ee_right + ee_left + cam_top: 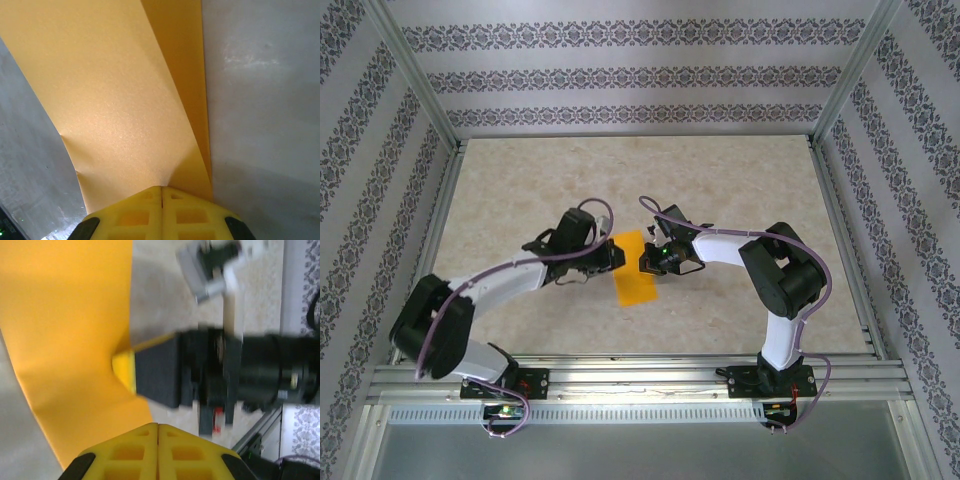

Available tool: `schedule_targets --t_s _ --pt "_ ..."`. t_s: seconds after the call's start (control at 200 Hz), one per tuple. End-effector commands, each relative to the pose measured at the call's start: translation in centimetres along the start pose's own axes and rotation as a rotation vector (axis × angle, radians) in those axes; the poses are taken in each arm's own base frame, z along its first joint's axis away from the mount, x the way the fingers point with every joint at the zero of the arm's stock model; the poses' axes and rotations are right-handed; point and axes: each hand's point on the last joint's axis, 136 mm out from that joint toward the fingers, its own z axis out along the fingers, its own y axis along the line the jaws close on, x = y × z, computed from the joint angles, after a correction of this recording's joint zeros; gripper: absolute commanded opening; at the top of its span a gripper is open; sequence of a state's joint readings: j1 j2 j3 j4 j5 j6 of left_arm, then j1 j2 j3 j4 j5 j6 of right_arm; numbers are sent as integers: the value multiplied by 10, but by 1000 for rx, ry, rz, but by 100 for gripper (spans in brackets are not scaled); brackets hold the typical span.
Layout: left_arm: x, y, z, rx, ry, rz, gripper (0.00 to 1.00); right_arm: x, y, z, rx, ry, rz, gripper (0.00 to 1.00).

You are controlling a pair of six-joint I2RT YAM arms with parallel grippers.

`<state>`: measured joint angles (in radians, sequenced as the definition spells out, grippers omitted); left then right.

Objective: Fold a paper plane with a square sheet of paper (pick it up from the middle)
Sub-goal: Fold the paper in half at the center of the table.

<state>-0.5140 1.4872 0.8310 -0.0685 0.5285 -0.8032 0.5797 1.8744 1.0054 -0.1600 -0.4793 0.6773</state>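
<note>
The square sheet of paper (636,280) is bright orange and lies on the table beneath both grippers, doubled over along a lengthwise fold. My left gripper (613,256) is shut above it. In the left wrist view the closed yellow tips (158,425) are clear of the paper (70,340). My right gripper (646,260) is shut on its right edge. In the right wrist view the sheet (115,100) puckers into the closed tips (162,187), with a darker second layer on the right. The left wrist view also shows the right gripper (125,370) pinching the sheet.
The beige stone-patterned table (720,180) lies under the paper with free room on all sides. Patterned walls and aluminium frame posts (850,70) enclose it. A metal rail (640,375) with both arm bases runs along the near edge.
</note>
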Motion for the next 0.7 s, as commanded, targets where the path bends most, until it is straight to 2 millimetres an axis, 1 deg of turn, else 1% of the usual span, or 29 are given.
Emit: schedule_targets --t_s 0.0,0.075,0.145,0.245,0.445,0.565,0.654,0.694 --pt "-13 14 20 -4 42 -6 8 26 -45 10 153 70 72 0" --pt "-26 24 31 -24 35 -26 7 26 -44 10 154 71 70 0" --pt "-33 31 39 -24 35 -42 6 25 -44 9 153 72 69 0" --pt "-36 38 47 -15 43 -60 6 27 -45 9 155 77 69 0" --pt "-23 73 55 -74 65 -100 6 27 -45 10 156 80 72 0" --pt "-10 104 60 -129 58 -139 8 28 -46 11 155 82 73 0" --pt "1 118 63 -125 75 -170 8 27 -47 10 160 83 72 0" --pt "3 121 63 -124 82 -179 8 27 -47 10 162 80 71 0"
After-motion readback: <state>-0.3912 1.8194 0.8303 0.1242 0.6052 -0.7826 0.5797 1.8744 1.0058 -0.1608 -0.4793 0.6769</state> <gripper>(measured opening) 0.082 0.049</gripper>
